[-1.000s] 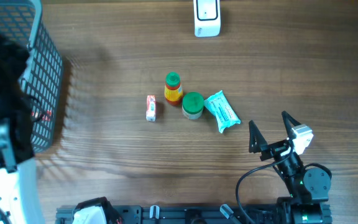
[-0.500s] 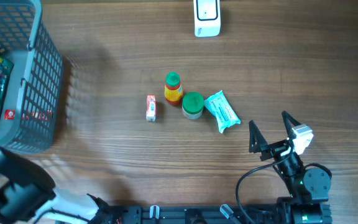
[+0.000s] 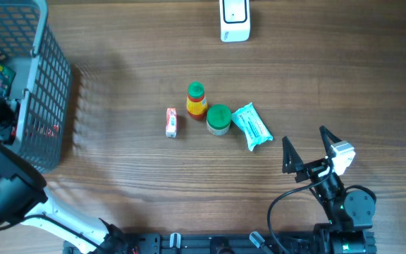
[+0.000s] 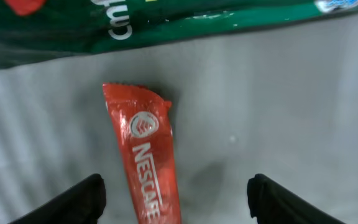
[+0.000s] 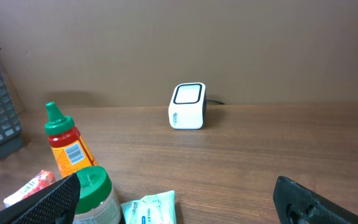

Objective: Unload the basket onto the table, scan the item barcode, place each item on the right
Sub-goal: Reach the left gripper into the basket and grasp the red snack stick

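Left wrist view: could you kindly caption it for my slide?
Open jaws poised over a red Nescafe sachet on the basket floor.

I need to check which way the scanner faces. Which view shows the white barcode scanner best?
Right wrist: the scanner stands whole, its dark-rimmed face visible. Overhead sees it from above, cut by the top edge. Left wrist misses it.
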Available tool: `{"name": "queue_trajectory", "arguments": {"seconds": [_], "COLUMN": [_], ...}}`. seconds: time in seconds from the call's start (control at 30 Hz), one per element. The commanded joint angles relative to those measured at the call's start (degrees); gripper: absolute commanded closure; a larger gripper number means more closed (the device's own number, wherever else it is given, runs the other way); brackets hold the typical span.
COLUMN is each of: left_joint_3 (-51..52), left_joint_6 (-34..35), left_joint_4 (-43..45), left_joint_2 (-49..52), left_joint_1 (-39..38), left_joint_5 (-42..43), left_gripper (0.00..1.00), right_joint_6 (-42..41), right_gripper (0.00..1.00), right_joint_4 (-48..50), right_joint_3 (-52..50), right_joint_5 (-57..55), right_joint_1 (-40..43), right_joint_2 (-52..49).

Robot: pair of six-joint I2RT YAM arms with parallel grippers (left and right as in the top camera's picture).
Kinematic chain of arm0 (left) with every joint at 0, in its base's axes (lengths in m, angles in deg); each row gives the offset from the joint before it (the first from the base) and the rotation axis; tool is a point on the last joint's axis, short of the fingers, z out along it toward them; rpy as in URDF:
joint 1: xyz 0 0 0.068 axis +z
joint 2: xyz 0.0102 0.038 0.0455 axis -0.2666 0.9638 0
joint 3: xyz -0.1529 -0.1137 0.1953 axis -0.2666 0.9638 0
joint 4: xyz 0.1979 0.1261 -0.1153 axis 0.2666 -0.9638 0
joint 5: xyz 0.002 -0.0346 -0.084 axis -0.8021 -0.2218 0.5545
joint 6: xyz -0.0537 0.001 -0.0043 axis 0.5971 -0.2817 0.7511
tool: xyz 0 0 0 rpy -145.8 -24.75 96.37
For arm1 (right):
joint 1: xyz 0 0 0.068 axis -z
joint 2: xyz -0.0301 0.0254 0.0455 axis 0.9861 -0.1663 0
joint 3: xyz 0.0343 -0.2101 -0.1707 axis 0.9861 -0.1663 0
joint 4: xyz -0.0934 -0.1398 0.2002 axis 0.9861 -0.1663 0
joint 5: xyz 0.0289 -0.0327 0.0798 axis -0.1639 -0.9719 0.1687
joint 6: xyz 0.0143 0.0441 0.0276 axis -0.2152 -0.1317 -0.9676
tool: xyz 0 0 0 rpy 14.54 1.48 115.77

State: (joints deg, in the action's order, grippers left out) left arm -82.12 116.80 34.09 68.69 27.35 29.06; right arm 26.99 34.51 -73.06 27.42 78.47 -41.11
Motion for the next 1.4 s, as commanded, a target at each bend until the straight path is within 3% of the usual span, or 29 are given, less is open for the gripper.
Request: {"name": "queue_trajectory", "arguments": {"seconds": [0.0,0.13,0.3,0.47,0.8,1.13,1.37], "left_joint_3": [-0.1,-0.1,0.0,0.0,-10.6,-17.0,-17.0], "left_joint_6": [0.0,0.0,0.0,0.0,0.0,0.2,0.2], "left_joint_4": [0.2,-0.1,-2.8,-4.5,-12.1,-14.7,-14.8], "left_joint_2": [2.7,4.3,6.4,6.3,-1.2,-19.8,-32.1], "left_joint_1": [-0.7,-1.0,-1.0,-1.0,-0.7,-0.6,-1.8], "left_joint_5": [-0.2,-1.3,-3.3,-4.3,-4.3,-3.8,6.1], "left_gripper": [0.32,0.33,0.56,0.96,0.96,0.96,0.96], "right_joint_6": [0.5,0.5,0.5,0.5,0.5,0.5,0.5], "right_gripper": [0.00,0.00,0.00,0.00,0.00,0.00,0.00], "right_joint_4": [0.2,0.2,0.2,0.2,0.2,0.2,0.2], "right_joint_3": [-0.1,-0.1,-0.1,-0.1,-0.1,-0.1,-0.1], "right_joint_5": [-0.3,-0.3,-0.3,-0.3,-0.3,-0.3,-0.3], "right_joint_1": [-0.2,-0.2,-0.2,-0.2,-0.2,-0.2,-0.2], "right_joint_2": [0.3,0.3,0.3,0.3,0.3,0.3,0.3]}}
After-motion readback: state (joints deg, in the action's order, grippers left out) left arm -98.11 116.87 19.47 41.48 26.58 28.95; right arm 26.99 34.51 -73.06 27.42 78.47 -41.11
